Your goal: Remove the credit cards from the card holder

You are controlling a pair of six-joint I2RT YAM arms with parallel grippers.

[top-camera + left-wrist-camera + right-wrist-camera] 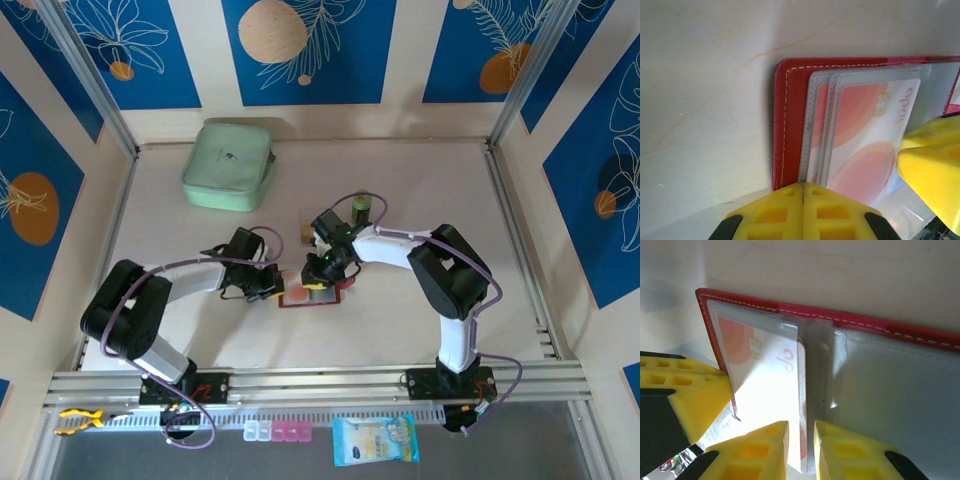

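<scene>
Dark red folding card holder (312,296) lies open, sleeves up, mid-table between both arms, long axis left-right. Orange-and-white credit cards (865,130) all sit in clear sleeves, none out yet. Left gripper (802,200) is pressed together at the holder's left edge. Right gripper (801,450) straddles one sleeved card's edge.

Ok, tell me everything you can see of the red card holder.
The card holder is a small dark red wallet, leather-like, with pale stitching along its border. It lies open and flat on the table. Clear greyish sleeves are fanned inside and hold white-and-orange cards, one with a chip. The left hand is shut at its edge; whether it pinches the cover is unclear. The right hand straddles the edge of one of the cards in its sleeve.
</scene>
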